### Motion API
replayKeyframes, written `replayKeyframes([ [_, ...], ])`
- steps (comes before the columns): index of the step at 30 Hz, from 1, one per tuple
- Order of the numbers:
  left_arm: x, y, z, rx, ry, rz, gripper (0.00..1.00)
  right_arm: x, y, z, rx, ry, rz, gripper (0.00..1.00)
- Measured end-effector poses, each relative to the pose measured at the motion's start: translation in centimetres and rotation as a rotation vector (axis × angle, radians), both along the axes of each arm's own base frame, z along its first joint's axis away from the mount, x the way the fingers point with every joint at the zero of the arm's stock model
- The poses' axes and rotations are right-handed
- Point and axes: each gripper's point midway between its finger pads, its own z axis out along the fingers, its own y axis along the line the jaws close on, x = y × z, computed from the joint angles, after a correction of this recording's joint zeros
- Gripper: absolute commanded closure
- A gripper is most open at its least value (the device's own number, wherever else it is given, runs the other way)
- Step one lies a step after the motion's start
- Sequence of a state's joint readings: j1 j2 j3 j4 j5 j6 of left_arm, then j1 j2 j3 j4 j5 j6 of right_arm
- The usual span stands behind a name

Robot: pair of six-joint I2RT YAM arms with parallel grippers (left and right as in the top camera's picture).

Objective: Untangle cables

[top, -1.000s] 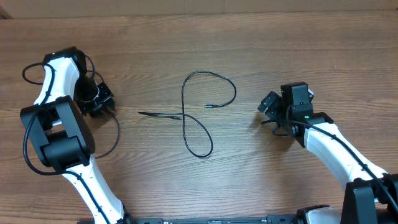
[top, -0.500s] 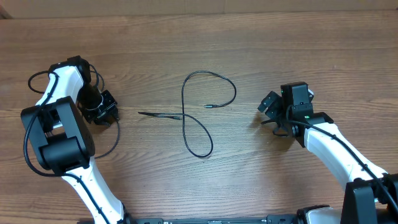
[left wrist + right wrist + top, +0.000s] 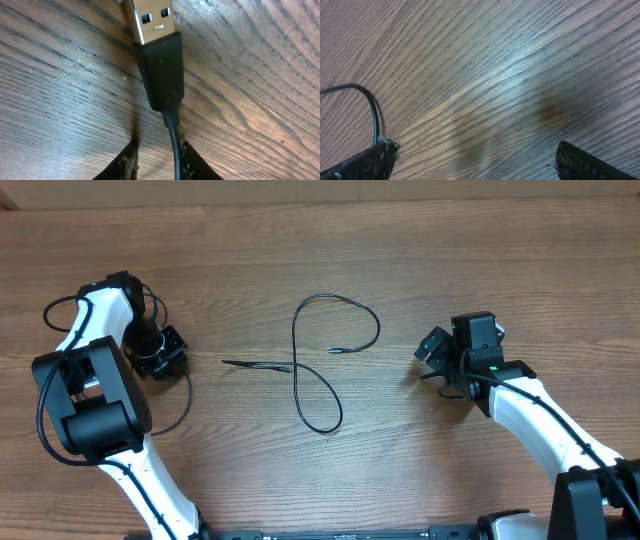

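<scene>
The cable (image 3: 296,370) lies on the table (image 3: 320,260) between the two claws, well apart from each: ahead of the left claw (image 3: 168,352) and ahead of the right claw (image 3: 432,352), with its straight end toward the left one. A plug (image 3: 156,55) lies just ahead of the left claw's fingertips (image 3: 127,162), its lead running back between them, nearer the right finger. A wire (image 3: 372,107) curves ahead of the right claw's left finger (image 3: 365,161), reaching its tip.

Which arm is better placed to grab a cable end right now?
Left, likely. A USB plug lies just ahead of the left gripper, its cord running between the jaws. The right gripper is open over the table, apart from the looped cable.
</scene>
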State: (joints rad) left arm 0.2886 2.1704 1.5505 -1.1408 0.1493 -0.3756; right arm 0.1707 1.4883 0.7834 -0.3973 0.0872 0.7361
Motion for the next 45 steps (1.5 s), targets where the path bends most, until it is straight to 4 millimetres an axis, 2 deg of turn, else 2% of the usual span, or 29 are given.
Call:
replayKeyframes([
  [2, 0.2, 0.0, 0.0, 0.002, -0.007, 0.000, 0.73, 0.0, 0.0, 0.0, 0.000, 0.000, 0.000, 0.00],
  [4, 0.2, 0.1, 0.0, 0.002, -0.007, 0.001, 0.78, 0.0, 0.0, 0.0, 0.000, 0.000, 0.001, 0.00],
  [7, 0.3, 0.1, 0.0, 0.004, -0.010, 0.012, 0.96, 0.0, 0.0, 0.0, 0.000, 0.000, 0.000, 0.00],
  [13, 0.6, 0.2, -0.1, 0.010, -0.026, 0.011, 0.96, 0.0, 0.0, 0.0, 0.000, 0.000, 0.000, 0.00],
  [19, 3.5, 1.8, 0.0, 0.090, -0.146, 0.005, 0.96, 0.0, 0.0, 0.0, 0.000, 0.000, 0.001, 0.00],
  [27, 7.9, 6.4, 0.4, 0.333, -0.311, 0.011, 0.96, 0.0, 0.0, 0.0, 0.000, 0.000, 0.000, 0.00],
  [34, 10.5, 10.1, 0.8, 0.537, -0.401, 0.018, 0.96, 0.0, 0.0, 0.0, 0.000, 0.000, 0.001, 0.00],
  [41, 13.9, 12.0, 1.5, 0.646, -0.529, -0.046, 0.96, 0.0, 0.0, 0.0, 0.000, 0.000, 0.000, 0.00],
  [45, 14.9, 12.4, 2.0, 0.675, -0.573, -0.065, 0.96, 0.0, 0.0, 0.0, 0.000, 0.000, 0.000, 0.00],
])
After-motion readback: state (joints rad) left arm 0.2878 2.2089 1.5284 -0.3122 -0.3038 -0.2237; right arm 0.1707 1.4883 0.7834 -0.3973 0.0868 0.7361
